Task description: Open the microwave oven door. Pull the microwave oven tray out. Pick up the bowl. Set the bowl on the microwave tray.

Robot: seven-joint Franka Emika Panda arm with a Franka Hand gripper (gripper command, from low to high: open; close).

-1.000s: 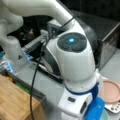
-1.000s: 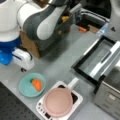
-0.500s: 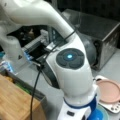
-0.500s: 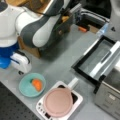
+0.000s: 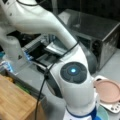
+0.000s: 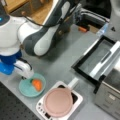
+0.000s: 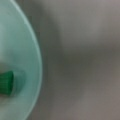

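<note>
End effector [image 6: 24,78] sits at the rim of the bowl [image 6: 32,85]; its opening cannot be told. Bowl beneath it holds an orange item [image 6: 37,84]. Beside: pink pan on white hot plate.

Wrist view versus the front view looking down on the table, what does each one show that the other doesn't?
Only the wrist view shows a green piece lying inside the bowl, close up against bare grey tabletop.

Only a front view shows the gripper down at the bowl's rim, the orange item, the pink pan on its white hot plate, and the microwave oven door lying open with the microwave oven tray pulled out over it.

Both show the teal bowl resting on the table.
</note>
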